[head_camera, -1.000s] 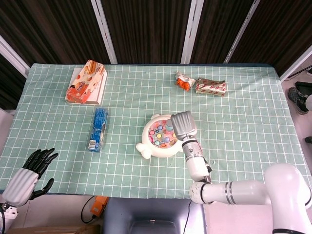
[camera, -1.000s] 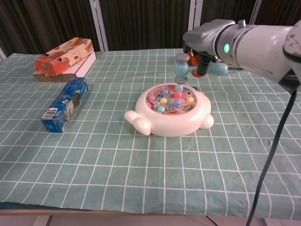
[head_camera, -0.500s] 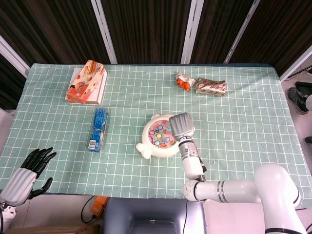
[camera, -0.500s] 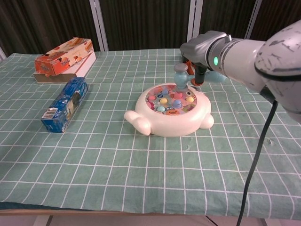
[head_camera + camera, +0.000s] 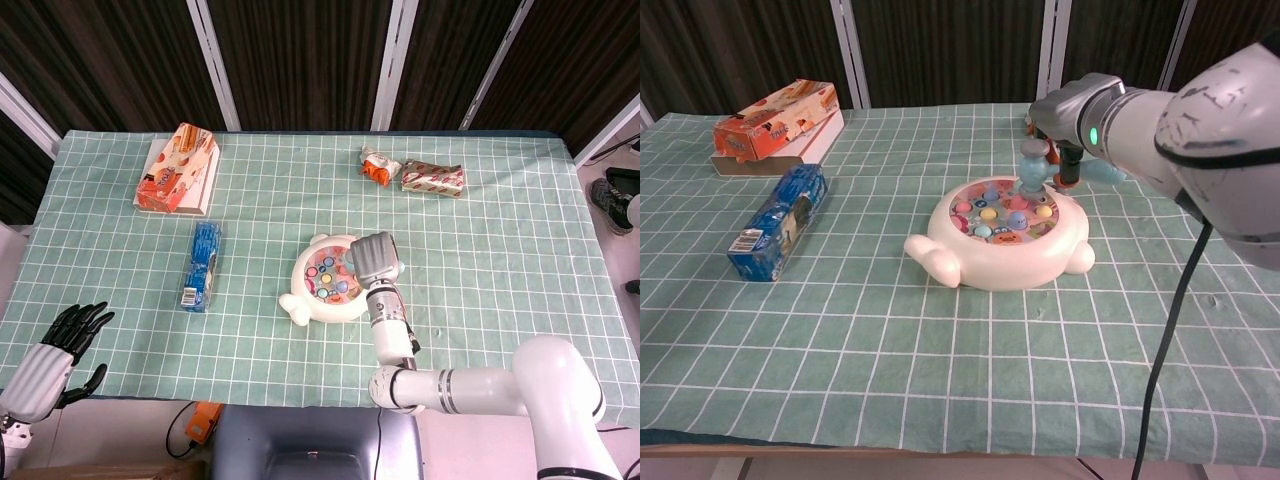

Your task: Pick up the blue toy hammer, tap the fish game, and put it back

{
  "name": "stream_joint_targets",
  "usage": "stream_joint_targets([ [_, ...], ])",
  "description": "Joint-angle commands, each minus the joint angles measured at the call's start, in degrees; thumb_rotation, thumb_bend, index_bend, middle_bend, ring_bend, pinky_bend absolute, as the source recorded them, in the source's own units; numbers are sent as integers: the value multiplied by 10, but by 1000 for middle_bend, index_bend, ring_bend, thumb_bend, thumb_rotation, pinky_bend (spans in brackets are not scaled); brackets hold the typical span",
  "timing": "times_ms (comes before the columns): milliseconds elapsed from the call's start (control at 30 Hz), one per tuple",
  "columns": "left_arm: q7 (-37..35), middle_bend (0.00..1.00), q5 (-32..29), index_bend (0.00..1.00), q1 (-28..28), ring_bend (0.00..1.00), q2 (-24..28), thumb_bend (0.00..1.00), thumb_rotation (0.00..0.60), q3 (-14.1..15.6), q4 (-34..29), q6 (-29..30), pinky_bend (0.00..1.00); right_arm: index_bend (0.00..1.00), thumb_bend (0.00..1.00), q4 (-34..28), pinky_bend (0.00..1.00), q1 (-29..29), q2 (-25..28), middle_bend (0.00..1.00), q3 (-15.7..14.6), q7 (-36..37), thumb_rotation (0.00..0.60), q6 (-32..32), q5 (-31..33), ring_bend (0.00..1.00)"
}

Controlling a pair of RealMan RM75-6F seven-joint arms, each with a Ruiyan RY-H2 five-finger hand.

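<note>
The white fish game (image 5: 1012,268) sits mid-table, with colored fish in its round top; the head view shows the fish game (image 5: 303,268) too. My right hand (image 5: 1072,110) grips the handle of the blue toy hammer (image 5: 1033,168) just behind the game. The hammer's head points down and touches the far right part of the game's top. From above, my right hand (image 5: 374,256) covers the game's right edge and hides the hammer. My left hand (image 5: 62,345) hangs over the table's near left corner with its fingers spread, holding nothing.
An orange box (image 5: 777,120) lies at the far left, with a blue packet (image 5: 780,220) nearer in front of it. A red-and-white snack pack (image 5: 432,177) and a small orange wrapper (image 5: 377,166) lie at the far side behind the game.
My right hand has come down and the hammer's head has dropped from above the game onto its top. The left hand has barely moved.
</note>
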Motion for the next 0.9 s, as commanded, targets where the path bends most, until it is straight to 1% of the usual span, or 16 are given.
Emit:
stream_joint_targets([
  [33,-2,0,0,0,0,0,0,443,600,0,1,1,28,887,659,4,745,1,-2,640,2,-2,600,-1,3,750],
  [400,-9,0,3,0,0,0,2,442,600,2,4,2,28,887,659,25,745,3,-16,640,5,-9,600,-12,11,751],
  [600,-10,0,4,0,-2,0,2,443,600,2,4,-1,28,887,659,12,745,-1,-4,640,8,-3,600,-8,4,750],
  [700,-8,0,3,0,-2,0,1,442,600,2,4,-2,28,887,659,-13,745,-9,14,639,10,10,600,-4,-9,750],
  [767,-5,0,4,0,-2,0,1,443,600,2,4,-2,28,887,659,-43,745,-20,38,640,12,25,600,2,-23,750],
  [900,1,0,4,0,-2,0,-1,442,600,3,1,-4,28,887,659,-114,745,-44,98,639,-8,39,600,19,-63,750],
])
